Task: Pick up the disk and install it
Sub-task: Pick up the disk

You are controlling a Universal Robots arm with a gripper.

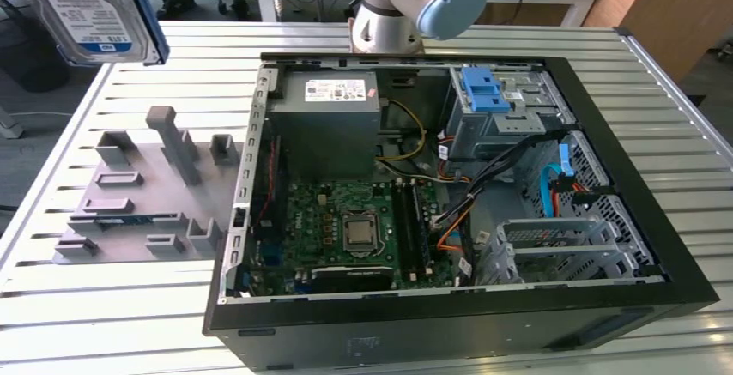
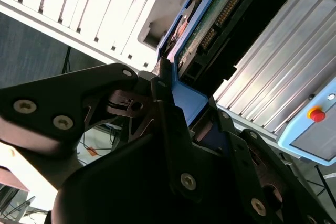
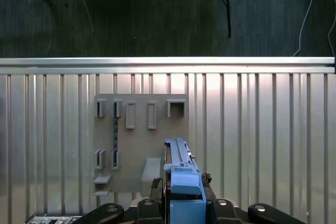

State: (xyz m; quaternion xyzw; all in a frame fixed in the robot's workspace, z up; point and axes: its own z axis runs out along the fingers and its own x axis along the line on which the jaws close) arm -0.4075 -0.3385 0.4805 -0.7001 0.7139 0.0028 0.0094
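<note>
Disk (image 1: pixel 92 10) top cropped out of exterior view | gripper (image 2: pixel 186 100) clamped tight on its edge

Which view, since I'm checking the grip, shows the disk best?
The second wrist view: the disk sits clamped in the gripper, with its board side close to the camera. The exterior view shows its labelled face, partly cropped; the first wrist view shows it edge-on.
</note>
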